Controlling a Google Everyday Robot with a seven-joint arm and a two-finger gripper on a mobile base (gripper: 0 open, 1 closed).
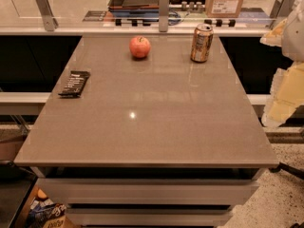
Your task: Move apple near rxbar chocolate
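Observation:
The apple (140, 47), red-orange and round, sits on the grey table (142, 127) near its far edge, a little left of centre. The rxbar chocolate (74, 83), a flat black bar with white lettering, lies at the table's left edge, nearer to me than the apple. My gripper (285, 87) shows as a pale white and yellow shape at the right edge of the view, beyond the table's right side. It is far from both the apple and the bar, and touches nothing on the table.
A gold-brown drink can (202, 42) stands upright at the far right of the table. A glass rail with metal posts (164, 4) runs behind the far edge. Snack packets (45, 213) lie on the floor at lower left.

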